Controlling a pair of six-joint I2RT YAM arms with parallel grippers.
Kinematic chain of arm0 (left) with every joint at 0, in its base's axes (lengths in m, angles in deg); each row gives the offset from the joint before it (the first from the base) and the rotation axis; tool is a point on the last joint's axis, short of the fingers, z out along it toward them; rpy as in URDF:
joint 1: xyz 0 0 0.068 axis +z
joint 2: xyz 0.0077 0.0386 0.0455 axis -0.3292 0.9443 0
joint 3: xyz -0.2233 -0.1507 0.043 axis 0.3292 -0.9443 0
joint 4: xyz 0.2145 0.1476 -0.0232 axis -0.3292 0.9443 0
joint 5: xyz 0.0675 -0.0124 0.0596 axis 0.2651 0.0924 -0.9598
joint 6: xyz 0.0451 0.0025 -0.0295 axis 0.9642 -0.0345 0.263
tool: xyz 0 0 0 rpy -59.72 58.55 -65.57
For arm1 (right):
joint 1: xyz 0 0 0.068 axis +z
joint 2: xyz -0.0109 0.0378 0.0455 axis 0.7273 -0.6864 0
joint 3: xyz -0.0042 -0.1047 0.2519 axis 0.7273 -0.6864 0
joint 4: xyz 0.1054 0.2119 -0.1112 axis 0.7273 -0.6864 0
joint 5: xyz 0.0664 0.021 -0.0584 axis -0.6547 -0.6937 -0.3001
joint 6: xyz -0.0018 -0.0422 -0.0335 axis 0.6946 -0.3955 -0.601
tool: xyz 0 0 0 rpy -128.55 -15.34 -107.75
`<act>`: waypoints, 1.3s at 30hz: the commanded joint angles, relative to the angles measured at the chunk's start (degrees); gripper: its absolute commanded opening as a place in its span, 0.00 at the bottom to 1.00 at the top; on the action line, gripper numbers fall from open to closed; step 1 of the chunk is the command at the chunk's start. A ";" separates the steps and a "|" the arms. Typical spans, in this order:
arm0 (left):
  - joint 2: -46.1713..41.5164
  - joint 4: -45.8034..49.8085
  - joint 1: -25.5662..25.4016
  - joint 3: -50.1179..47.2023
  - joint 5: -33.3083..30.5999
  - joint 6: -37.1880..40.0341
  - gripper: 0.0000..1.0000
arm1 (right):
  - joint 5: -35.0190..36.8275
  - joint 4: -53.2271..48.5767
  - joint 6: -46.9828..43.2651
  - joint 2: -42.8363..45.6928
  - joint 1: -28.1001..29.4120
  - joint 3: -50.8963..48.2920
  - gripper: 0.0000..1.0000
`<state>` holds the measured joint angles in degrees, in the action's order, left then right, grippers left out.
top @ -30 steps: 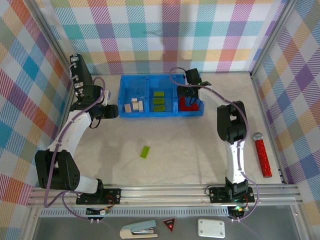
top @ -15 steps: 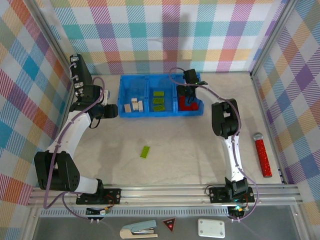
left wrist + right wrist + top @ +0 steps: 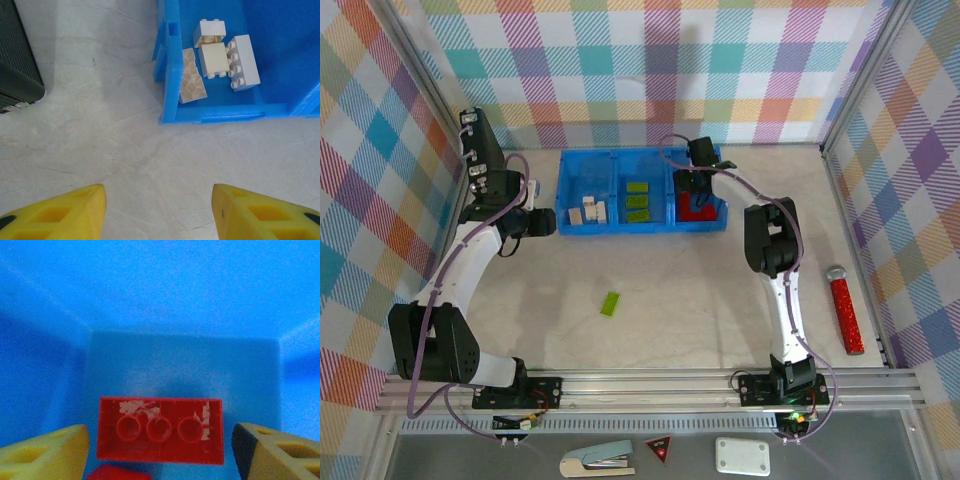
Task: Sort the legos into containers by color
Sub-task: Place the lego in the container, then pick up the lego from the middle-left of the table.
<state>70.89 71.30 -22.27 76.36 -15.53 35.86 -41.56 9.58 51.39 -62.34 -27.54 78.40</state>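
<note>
The blue tray of three containers (image 3: 620, 160) stands at the back. Cream legos (image 3: 588, 211) lie in its left compartment, lime green ones (image 3: 638, 200) in the middle, red ones (image 3: 697, 210) in the right. One green lego (image 3: 610, 304) lies alone on the table. My right gripper (image 3: 697, 183) hangs open over the right compartment; an upside-down red lego (image 3: 160, 430) lies between its fingers with a gap on each side, and another red one (image 3: 117, 473) lies below it. My left gripper (image 3: 546, 222) is open and holds nothing, just left of the tray; the cream legos (image 3: 220, 60) are ahead of it.
A long red glittery stick (image 3: 844, 310) lies at the right by the wall. A black panel (image 3: 17, 60) sits left of the tray in the left wrist view. Checkered walls close in three sides. A stapler (image 3: 597, 461) lies beyond the front rail.
The right arm's elbow has swung left and its gripper has shifted slightly over the right compartment, with the jaws opening wider. The left arm has not moved.
</note>
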 commanded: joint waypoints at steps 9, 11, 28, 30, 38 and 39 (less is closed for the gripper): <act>-0.74 -0.08 0.85 1.32 1.80 -0.84 0.57 | -3.56 -2.20 -1.86 13.69 0.02 -9.36 0.76; -0.73 -0.34 0.85 1.18 2.32 -1.03 0.57 | -4.07 -2.49 -2.31 15.48 0.05 -11.32 0.76; 4.41 8.55 -9.65 6.45 1.64 -1.42 0.56 | -13.86 4.22 -3.06 35.28 0.11 -34.49 0.76; 4.91 9.83 -11.97 6.58 1.10 -1.71 0.56 | -14.11 4.55 -2.89 37.63 0.13 -37.06 0.76; 4.97 9.90 -20.61 1.95 -1.06 -6.93 0.56 | -13.26 4.15 -4.21 46.04 0.13 -46.26 0.75; 4.92 9.63 -21.53 1.26 -1.58 -7.65 0.56 | -13.05 3.97 -4.29 46.80 0.12 -46.96 0.76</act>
<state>75.66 78.95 -41.81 79.75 -15.64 31.42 -54.48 13.28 48.33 -18.28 -27.48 33.11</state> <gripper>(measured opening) 0.564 0.755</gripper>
